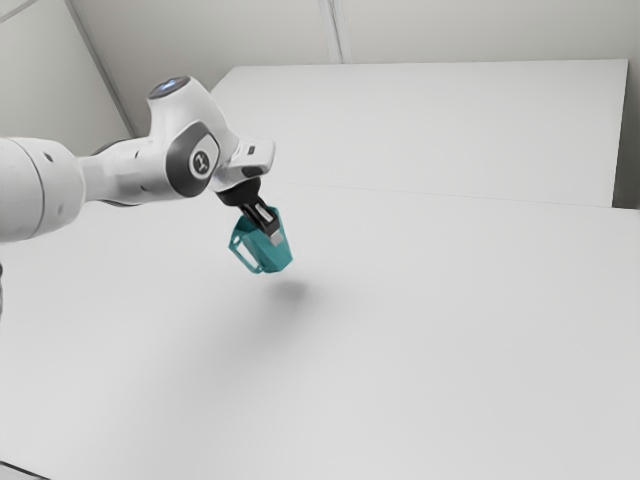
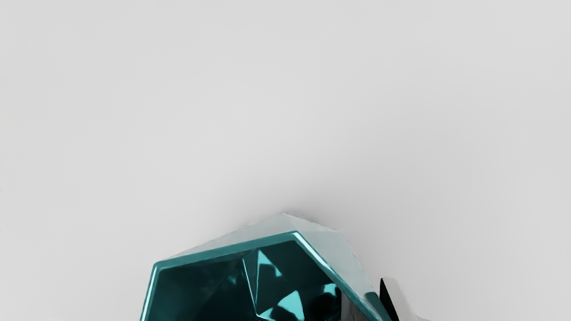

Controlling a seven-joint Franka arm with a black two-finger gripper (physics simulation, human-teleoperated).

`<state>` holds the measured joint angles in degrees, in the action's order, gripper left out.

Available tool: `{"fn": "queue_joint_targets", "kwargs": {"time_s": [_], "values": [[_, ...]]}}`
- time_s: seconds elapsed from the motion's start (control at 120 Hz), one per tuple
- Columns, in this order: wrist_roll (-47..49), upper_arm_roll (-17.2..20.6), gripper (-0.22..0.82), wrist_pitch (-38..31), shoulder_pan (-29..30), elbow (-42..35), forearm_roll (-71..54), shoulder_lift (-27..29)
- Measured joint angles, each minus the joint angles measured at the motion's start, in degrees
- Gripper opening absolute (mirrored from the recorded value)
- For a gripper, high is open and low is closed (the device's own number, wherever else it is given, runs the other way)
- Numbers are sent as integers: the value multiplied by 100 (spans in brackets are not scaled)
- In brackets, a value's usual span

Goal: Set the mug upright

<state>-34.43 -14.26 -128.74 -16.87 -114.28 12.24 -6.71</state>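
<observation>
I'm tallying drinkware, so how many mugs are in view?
1: the teal mug, held tilted in the gripper above the white table.

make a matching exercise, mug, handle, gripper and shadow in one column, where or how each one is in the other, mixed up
Column one
1. faceted mug
2. mug handle
3. black two-finger gripper
4. soft grey shadow

Column two
A. clamped on the mug's wall
B. cast on the white tabletop
C. teal, held above the tabletop
D. on the mug's side toward the exterior view's left

Right pairs: 1-C, 2-D, 3-A, 4-B
</observation>
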Motion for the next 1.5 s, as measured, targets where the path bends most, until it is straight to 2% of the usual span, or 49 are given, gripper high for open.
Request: {"fn": "queue_joint_targets", "kwargs": {"time_s": [0.458,1.167,1.35,1.5], "values": [[533,-26,-17,-46,111,169,-53,-438],[882,-9,-16,-288,152,152,-31,-767],[873,-7,14,-304,157,156,17,-763],[855,-10,28,-305,156,160,27,-666]]}}
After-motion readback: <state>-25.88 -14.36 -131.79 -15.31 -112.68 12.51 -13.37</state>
